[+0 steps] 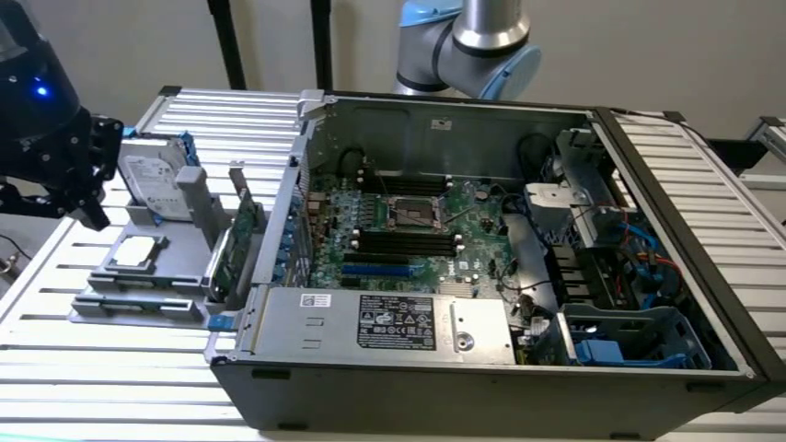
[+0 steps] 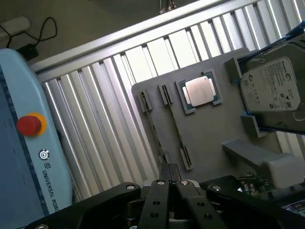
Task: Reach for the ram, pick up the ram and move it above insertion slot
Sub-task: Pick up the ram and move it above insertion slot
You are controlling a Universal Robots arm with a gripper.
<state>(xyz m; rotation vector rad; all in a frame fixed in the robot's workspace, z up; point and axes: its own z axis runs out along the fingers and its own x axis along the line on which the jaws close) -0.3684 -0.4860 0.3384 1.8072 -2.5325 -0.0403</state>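
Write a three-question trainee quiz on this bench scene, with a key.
1. True or false: the gripper is shut on the ram.
2. What lies on the grey holder between the ram and the hard drive? A) processor B) fan C) screwdriver
3. Fill in: inside the computer case, the black memory slots run beside a ___ expansion socket.
Key: 1 false: it is shut with nothing in it, and the ram rests on the holder; 2 A; 3 blue.
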